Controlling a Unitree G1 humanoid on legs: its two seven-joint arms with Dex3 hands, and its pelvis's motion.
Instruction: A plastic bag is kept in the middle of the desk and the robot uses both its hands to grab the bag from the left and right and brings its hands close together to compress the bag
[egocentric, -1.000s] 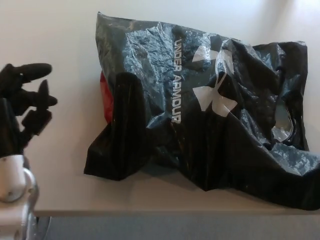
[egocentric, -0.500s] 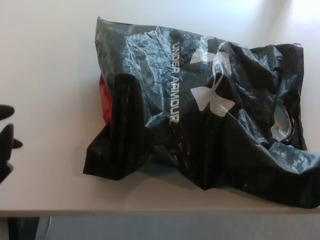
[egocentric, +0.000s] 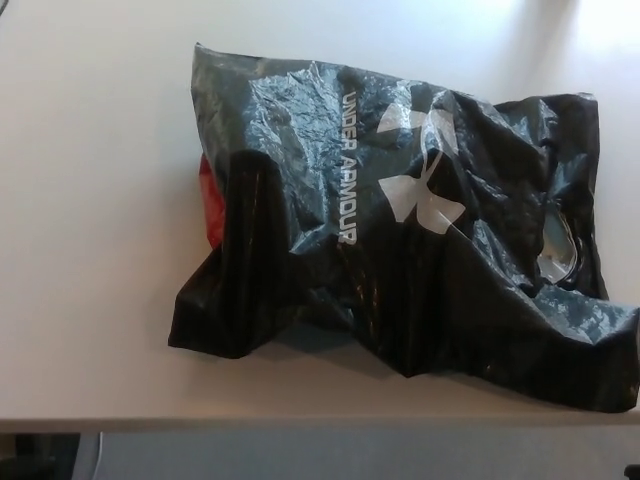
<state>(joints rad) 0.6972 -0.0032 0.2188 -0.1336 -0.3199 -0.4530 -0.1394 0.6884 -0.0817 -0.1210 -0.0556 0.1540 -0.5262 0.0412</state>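
A crumpled black plastic bag (egocentric: 400, 220) with white "UNDER ARMOUR" lettering and a white logo lies flat on the white desk (egocentric: 90, 200), spreading from the middle to the right edge of the head view. A red patch (egocentric: 209, 205) peeks out at its left side. Its handle cut-out (egocentric: 558, 250) shows near the right end. Neither of my hands shows in this view.
The desk's front edge (egocentric: 200, 428) runs along the bottom of the picture, with grey floor below it. Bare desk surface lies to the left of the bag and behind it.
My left hand, raised with fingers apart at the left edge a second ago, slid out leftward and is gone from view. The bag has not moved.
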